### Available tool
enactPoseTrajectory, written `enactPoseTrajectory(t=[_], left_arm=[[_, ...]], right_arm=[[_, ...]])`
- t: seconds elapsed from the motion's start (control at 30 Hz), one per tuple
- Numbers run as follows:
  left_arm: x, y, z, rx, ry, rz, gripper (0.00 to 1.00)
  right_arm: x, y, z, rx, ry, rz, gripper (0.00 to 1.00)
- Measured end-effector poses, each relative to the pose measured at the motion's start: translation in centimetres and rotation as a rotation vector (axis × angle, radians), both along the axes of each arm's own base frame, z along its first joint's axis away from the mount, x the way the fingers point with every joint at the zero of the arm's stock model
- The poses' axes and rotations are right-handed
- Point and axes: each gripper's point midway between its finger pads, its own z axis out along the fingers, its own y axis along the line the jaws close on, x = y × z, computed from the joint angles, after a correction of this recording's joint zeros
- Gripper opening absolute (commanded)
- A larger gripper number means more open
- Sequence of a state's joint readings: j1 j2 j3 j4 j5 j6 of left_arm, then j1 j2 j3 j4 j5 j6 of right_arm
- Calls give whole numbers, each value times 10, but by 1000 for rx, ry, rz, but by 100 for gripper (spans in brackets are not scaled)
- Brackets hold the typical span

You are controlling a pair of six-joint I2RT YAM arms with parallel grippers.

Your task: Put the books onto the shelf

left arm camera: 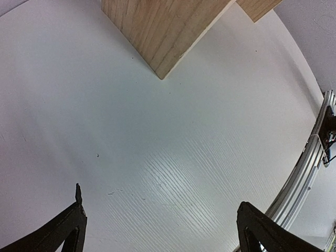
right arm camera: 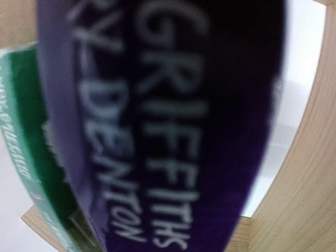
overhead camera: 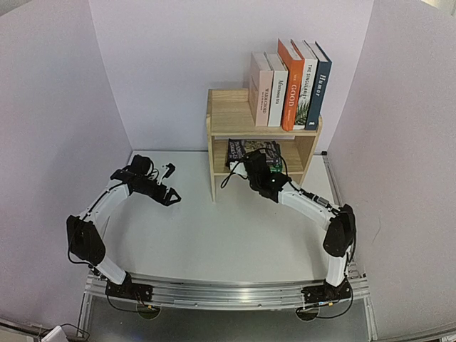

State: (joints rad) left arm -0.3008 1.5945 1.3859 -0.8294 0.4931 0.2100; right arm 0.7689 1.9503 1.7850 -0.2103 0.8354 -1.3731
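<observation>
shelf (overhead camera: pixel 231 117): light natural wood with visible grain, two tiers, side panels, top centre of frame
top tier: five books (overhead camera: pixel 278 89) upright at its right end; two cream, orange "GOOD" (overhead camera: pixel 291 85), white with plant, dark blue "Humor" (overhead camera: pixel 318 84)
lower tier: dark purple paperback (right arm camera: pixel 173 126) with pale blurred lettering, green paperback (right arm camera: pixel 26 131) touching its left side
right tool (overhead camera: pixel 248 165): reaches into lower tier, clenched on the purple paperback
left tool (left arm camera: pixel 160 231): released, jaws wide, left of the shelf
counter (overhead camera: pixel 214 235): white, faint grain
</observation>
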Motion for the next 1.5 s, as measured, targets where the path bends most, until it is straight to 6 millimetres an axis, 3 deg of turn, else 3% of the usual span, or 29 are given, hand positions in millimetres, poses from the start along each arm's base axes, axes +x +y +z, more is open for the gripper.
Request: enactPoseTrajectory(t=[0.2,0.27,0.33,0.43,0.53,0.93,1.1,1.33,1.5], left_arm=[[0,0,0,0,1,0,100],[0,0,0,0,1,0,100],[0,0,0,0,2,0,100],[0,0,0,0,2,-1,100],[0,0,0,0,2,-1,100],[-1,0,-1,0,4,-1,100],[-2,0,-3,1,8,-1,100],[-2,0,-3,1,9,-2,100],[-2,0,-3,1,9,-2,100]], right_arm=[[-2,-2,-7,-7,11,4,0],[-4,-3,-3,-2,8,7,6],[-5,-3,1,6,3,10,17],[-7,-4,6,18,2,14,52],[-9,-6,6,30,14,20,63],[-27,-15,-3,88,193,55,71],[-40,-18,-3,132,299,76,71],[-57,-15,12,231,392,113,66],[-66,-9,7,271,453,136,66]])
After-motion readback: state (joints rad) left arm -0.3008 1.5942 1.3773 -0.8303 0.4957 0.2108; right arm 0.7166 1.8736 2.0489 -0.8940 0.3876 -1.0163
